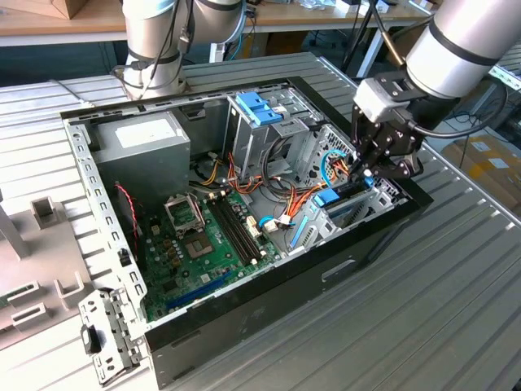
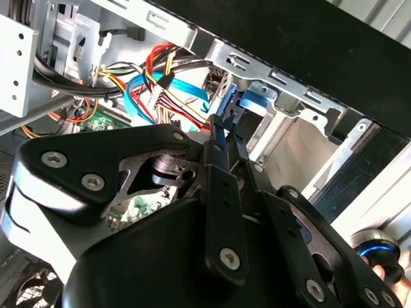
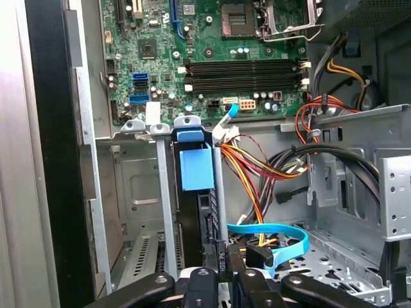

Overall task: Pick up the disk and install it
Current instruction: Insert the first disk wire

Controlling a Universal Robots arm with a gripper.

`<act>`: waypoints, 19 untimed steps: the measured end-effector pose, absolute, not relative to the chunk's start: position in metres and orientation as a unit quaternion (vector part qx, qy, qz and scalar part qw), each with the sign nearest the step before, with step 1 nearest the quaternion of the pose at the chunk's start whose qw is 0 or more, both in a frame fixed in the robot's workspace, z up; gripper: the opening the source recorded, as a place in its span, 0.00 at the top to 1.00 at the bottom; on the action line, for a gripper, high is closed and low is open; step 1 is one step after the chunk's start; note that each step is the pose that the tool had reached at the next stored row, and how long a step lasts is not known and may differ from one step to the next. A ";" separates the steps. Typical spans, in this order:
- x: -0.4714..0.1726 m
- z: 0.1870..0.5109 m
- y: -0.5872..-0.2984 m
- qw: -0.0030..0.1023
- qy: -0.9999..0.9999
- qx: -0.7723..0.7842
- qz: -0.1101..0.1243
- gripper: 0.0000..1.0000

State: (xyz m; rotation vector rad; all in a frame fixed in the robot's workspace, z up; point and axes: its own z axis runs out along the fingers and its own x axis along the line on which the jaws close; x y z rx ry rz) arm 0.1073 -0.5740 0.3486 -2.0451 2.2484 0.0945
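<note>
In the exterior view we are looking at an open computer case (image 1: 269, 269) lying on a ribbed metal table (image 1: 456, 309). The gripper (image 1: 368, 169) is reaching down into the case at the end toward the exterior view's right, beside the metal drive cage (image 1: 269, 130) with its blue-latched bracket (image 1: 259, 108). The disk (image 1: 346, 208), in its light blue carrier, is sitting on edge in a bay just below the gripper, near the case's black wall. The green motherboard (image 1: 203, 244) is lying toward the other end of the case.

In the second wrist view we are seeing the black fingers (image 2: 221, 138) drawn close together, their tips meeting at the blue frame of the disk (image 2: 232, 106); we cannot tell whether they are pinching it. Red, yellow and blue cables (image 2: 160, 86) are bunching just beside the disk.

In the first wrist view the disk (image 3: 196, 192) is standing in the metal bay (image 3: 138, 186), its blue tab facing the motherboard (image 3: 212, 45). The fingers (image 3: 217, 260) are sitting together at the disk's near edge, with a flat blue cable (image 3: 282, 240) curling beside them.
</note>
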 end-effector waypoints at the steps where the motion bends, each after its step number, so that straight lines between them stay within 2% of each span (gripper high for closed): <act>1: 0.107 0.348 -0.574 0.050 0.738 -0.672 0.031 0.82; 19: 0.106 0.342 -0.576 0.050 0.738 -0.672 0.031 0.82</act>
